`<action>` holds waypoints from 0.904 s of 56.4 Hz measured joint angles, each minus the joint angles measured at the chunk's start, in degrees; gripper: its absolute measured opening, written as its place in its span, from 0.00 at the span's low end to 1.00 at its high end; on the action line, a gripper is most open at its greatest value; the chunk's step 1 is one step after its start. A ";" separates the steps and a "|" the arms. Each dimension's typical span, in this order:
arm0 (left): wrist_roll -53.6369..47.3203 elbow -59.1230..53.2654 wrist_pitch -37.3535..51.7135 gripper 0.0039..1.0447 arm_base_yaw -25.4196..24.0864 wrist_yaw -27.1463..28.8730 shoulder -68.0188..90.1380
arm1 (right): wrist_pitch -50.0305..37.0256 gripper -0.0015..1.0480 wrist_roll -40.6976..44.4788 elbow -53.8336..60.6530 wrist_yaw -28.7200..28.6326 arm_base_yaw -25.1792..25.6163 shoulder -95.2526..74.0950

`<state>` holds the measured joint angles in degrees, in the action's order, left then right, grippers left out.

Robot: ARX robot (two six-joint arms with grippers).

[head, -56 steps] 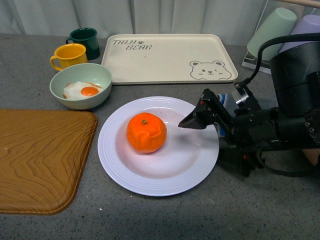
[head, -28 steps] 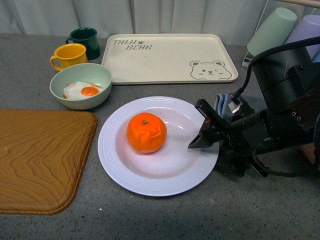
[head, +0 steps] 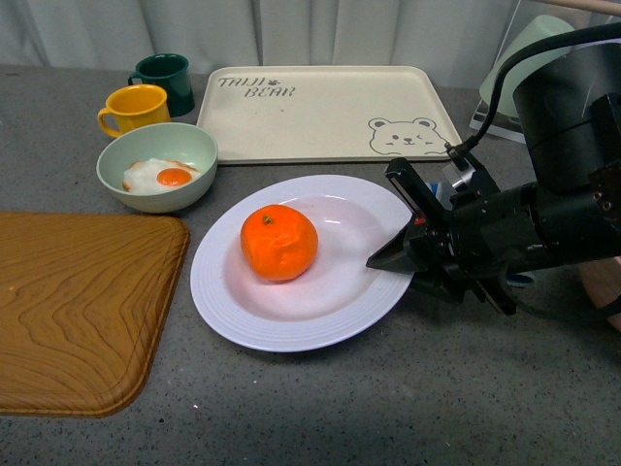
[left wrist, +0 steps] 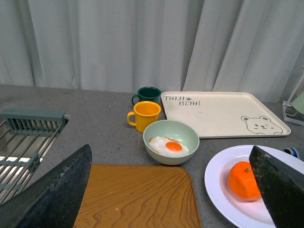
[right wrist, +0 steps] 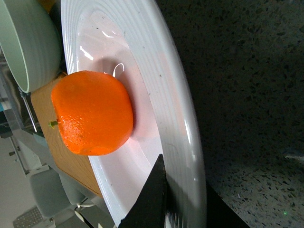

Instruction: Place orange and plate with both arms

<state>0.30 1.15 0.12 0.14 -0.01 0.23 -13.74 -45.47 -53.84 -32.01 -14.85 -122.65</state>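
The orange (head: 279, 243) sits in the white plate (head: 243, 311) at the middle of the grey counter. My right gripper (head: 396, 260) is shut on the plate's right rim, and that side is tilted up off the counter. In the right wrist view the rim (right wrist: 185, 118) runs between the jaws with the orange (right wrist: 92, 114) beyond. My left gripper (left wrist: 171, 190) is open and empty, high up, facing out across the wooden tray; it does not show in the front view. The left wrist view shows the orange (left wrist: 244, 180) on the plate (left wrist: 218, 190).
A wooden tray (head: 78, 311) lies at the front left. A pale green bowl (head: 156, 165) with a fried egg, a yellow mug (head: 136, 109) and a green mug (head: 165, 80) stand behind it. A cream bear tray (head: 325, 112) lies at the back. Cups (head: 529, 58) stand at the back right.
My right gripper has closed on the plate's right rim and lifted that side. The plate has tilted and the orange has shifted slightly left and back.
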 joint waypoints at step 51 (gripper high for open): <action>-0.02 0.00 0.00 0.94 0.02 0.00 0.00 | -2.38 0.04 -12.22 -37.92 -2.29 6.58 -21.05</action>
<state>0.27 1.15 0.12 0.16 -0.01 0.23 -16.12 -57.69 -91.77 -34.30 -8.27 -143.70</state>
